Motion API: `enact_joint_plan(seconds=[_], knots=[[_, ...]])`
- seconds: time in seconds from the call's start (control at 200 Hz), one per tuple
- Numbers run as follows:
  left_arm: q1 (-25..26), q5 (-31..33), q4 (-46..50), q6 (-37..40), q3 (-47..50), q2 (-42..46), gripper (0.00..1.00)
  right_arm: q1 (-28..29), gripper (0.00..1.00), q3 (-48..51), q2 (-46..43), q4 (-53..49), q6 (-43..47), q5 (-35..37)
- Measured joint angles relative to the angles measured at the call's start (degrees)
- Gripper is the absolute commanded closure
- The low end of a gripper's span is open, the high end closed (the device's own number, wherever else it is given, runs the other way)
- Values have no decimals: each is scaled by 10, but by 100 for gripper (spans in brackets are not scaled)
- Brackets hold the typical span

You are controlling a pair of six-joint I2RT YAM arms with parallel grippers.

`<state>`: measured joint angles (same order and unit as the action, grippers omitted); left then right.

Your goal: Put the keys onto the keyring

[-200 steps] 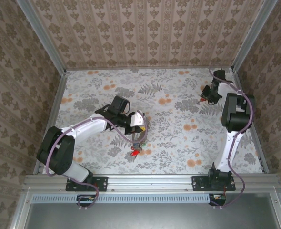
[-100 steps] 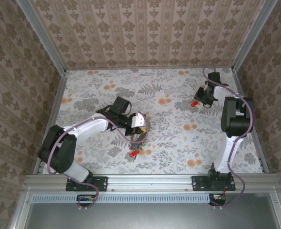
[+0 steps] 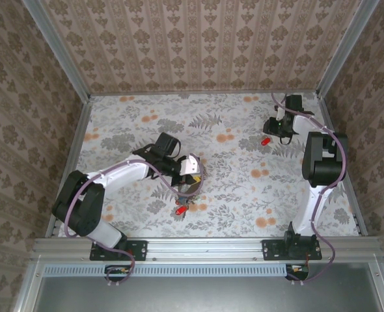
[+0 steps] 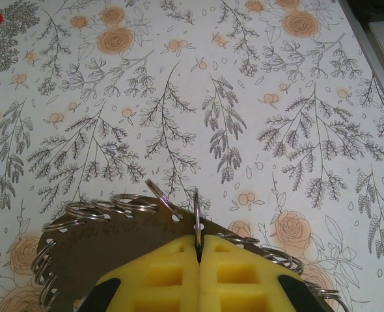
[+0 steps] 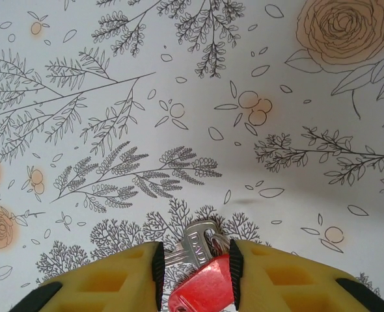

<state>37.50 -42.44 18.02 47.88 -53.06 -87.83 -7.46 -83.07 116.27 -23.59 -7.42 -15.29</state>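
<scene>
Floral table (image 3: 244,195) from above, left gripper (image 3: 191,177) mid-frame, right gripper (image 3: 273,134) upper right beside a red key (image 3: 265,140); left wrist: fingers pinched tight on the keyring (image 4: 114,240) at bottom; right wrist: jaws narrowly flank that key at the bottom, grip impossible to tell.

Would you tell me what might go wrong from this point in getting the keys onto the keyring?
The red key lies askew between the right gripper's jaws, with a gap on one side, so it may slip out. The left gripper pinches the keyring by one thin wire loop, so the ring could twist or swing when the key is pushed against it.
</scene>
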Motion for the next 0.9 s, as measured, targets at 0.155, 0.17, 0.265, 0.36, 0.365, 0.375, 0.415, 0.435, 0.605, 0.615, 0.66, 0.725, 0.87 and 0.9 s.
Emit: enact_joint_plan(seconds=[0.155,0.17,0.265,0.36,0.365,0.375,0.415,0.435,0.605,0.615,0.66,0.725,0.87,0.9], knots=[[0,-3,0,5,0,0,100,-1,60,0,1,-10,2,5],[0,-4,0,5,0,0,100,-2,60,0,1,-10,2,5],[0,-5,0,6,0,0,100,-4,60,0,3,-11,2,7],[0,-9,0,6,-2,0,100,-5,60,-2,8,-13,0,5],[0,-9,0,6,-2,0,100,-5,60,-2,9,-14,0,5],[0,-9,0,6,-2,0,100,-5,60,-2,9,-14,0,4],[0,-10,0,6,-3,0,100,-6,60,-2,13,-15,0,2],[0,-10,0,6,-3,0,100,-7,59,-3,15,-17,0,1],[-3,-14,2,6,-6,0,100,-13,65,-5,38,-25,3,-14],[-3,-14,2,6,-6,0,100,-13,66,-5,38,-25,3,-15],[-5,-16,2,6,-6,0,100,-16,70,-5,39,-25,8,-22],[-5,-19,3,6,-7,-1,100,-19,73,-6,39,-25,15,-33],[-5,-26,10,8,-10,-6,100,-20,81,-6,39,-27,25,-58],[-5,-27,11,8,-10,-7,100,-20,84,-6,39,-27,28,-63]])
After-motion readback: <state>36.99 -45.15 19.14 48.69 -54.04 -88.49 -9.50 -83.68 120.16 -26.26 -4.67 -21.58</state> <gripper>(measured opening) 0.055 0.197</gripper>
